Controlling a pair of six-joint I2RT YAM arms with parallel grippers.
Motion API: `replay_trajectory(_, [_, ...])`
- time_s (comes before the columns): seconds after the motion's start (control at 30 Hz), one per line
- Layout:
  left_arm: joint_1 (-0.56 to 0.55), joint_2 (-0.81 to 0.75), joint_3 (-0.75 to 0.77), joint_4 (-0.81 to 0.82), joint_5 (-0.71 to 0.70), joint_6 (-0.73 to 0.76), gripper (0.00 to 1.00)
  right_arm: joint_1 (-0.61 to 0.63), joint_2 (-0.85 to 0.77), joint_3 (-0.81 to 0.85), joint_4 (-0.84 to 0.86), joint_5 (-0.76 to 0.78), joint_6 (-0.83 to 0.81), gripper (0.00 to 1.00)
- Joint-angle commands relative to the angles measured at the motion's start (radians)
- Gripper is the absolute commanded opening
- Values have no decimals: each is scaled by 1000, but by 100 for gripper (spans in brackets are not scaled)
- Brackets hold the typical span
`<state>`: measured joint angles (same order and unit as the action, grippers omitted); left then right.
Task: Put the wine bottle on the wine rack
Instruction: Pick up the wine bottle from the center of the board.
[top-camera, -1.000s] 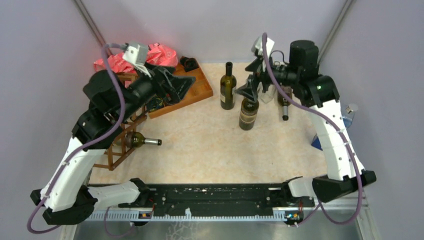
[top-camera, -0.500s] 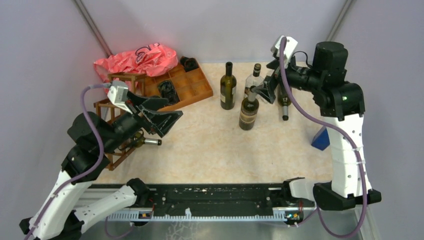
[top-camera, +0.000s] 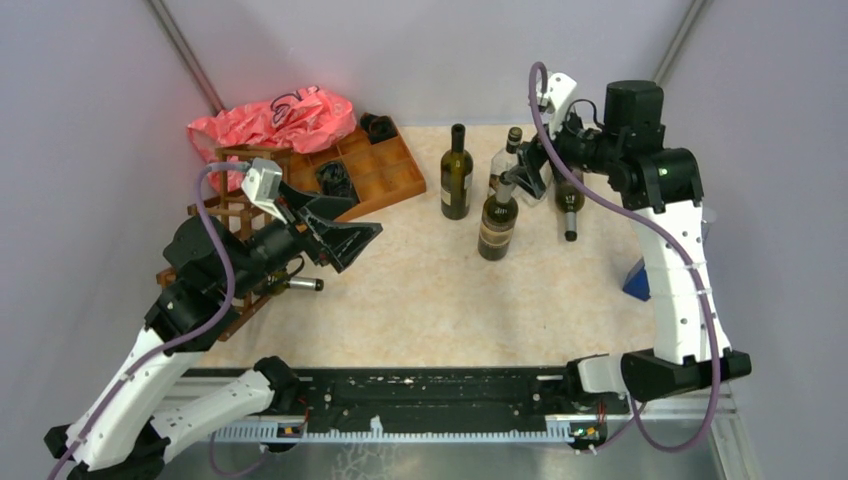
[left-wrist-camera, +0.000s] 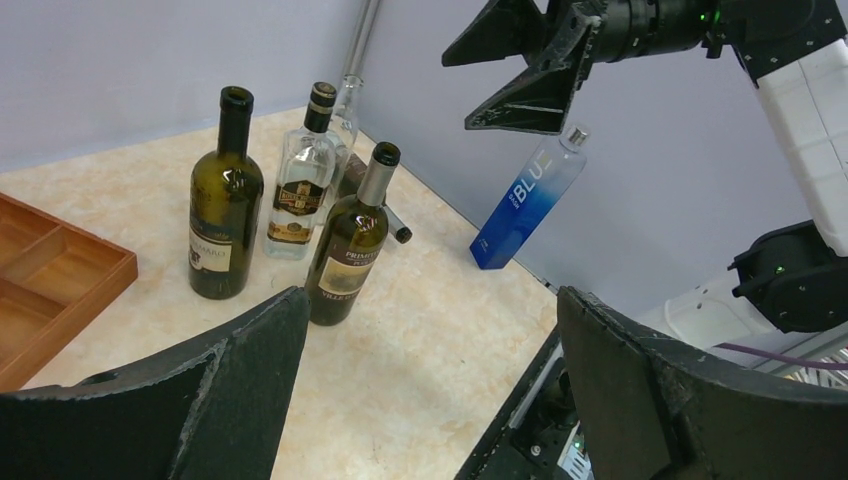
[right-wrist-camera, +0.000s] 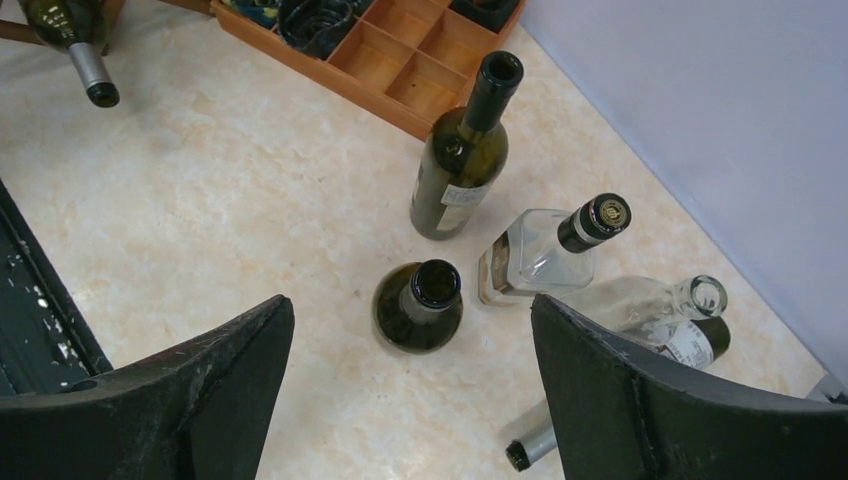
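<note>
Top view: right gripper (top-camera: 521, 184) is spread wide with nothing in it, hanging just beside the neck of the standing wine bottle (top-camera: 496, 222). Left gripper (top-camera: 345, 238) is likewise released and empty, held off the table. The wine rack (top-camera: 222, 208) sits behind and under it, largely masked by the arm. One racked bottle (top-camera: 290, 285) already lies there, its neck poking out just below the fingers. The compartmented tray (top-camera: 395, 180) lies beyond the left gripper.

Left wrist view: I look between my open fingers across at the wine bottle (left-wrist-camera: 348, 245), which is upright. A dark green bottle (left-wrist-camera: 224, 205) and a clear liquor bottle (left-wrist-camera: 298, 190) stand close behind it, and a blue bottle (left-wrist-camera: 525, 200) stands near the wall further off.

Right wrist view: the bottle mouth (right-wrist-camera: 420, 300) is below and slightly ahead of the gap between the fingers, with the liquor bottle close on the right-finger side.

Step in hand, as I read it, is the grasp. I'd centre the neck between the pads, come down under the lip and close squarely, keeping the right finger off the liquor bottle. The bottle will then need laying flat into a free cell.

Against half a second ago: the left arm has come down and its gripper has edged outward. The right wrist has tucked in with its gripper about where it was. No bottle has moved
</note>
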<state>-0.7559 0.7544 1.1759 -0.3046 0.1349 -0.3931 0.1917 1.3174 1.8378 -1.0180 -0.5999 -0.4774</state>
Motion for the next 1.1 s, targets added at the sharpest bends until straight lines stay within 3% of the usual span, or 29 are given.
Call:
replay_trajectory(0.0, [3,1,-23,66,28,-14,99,6,30,-20,38,32,21,86])
replay_trajectory(0.2, [2,1,-57,96,57,-9,98,113,79,-116,84,192,38,87])
replay_trajectory(0.37, [3,-9,-127,145,71,-3,99,118,156,-128,127,263,87,85])
replay_trajectory(0.63, [3,-18,-239,234,82,-26,99,132,208,-181,127,273,97,68])
replay_trajectory(0.7, [3,-17,-266,265,103,-22,99,132,200,-210,143,262,105,57])
replay_trajectory(0.73, [3,-18,-283,287,110,-19,99,132,195,-219,147,253,109,47])
replay_trajectory(0.8, [3,-19,-323,342,128,-13,99,131,184,-227,149,247,116,18])
replay_trajectory(0.87, [2,-13,-360,386,166,-8,99,132,160,-232,148,242,120,3])
replay_trajectory(0.97, [3,17,-416,472,261,3,99,126,93,-246,153,200,144,0])
replay_trajectory(1.07, [1,49,-471,544,303,16,99,84,43,-266,153,48,207,0])
